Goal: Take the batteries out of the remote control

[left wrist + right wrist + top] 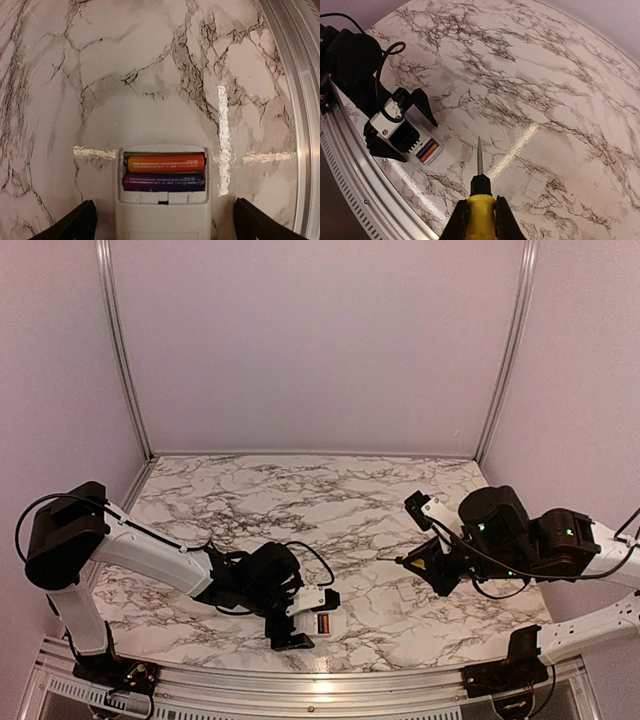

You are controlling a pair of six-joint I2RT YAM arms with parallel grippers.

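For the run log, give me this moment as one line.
left jaws open, straddling remote control | both batteries seated, cover plate off on table | right jaws shut on screwdriver, tip away from remote control

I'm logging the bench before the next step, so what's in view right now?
remote control: 1, white, near edge of the table, between the left gripper's fingers, compartment uncovered
batteries: 2, one orange, one purple, side by side in the remote's compartment
cover plate: 1, white, flat on the table, apart from the remote
screwdriver: 1, yellow handle, black collar, grey tip, held in the right gripper above the table
table: 1, white marble pattern with dark veins, metal rim
left gripper: 1, black, open, fingers on either side of the remote
right gripper: 1, black, shut on the screwdriver handle
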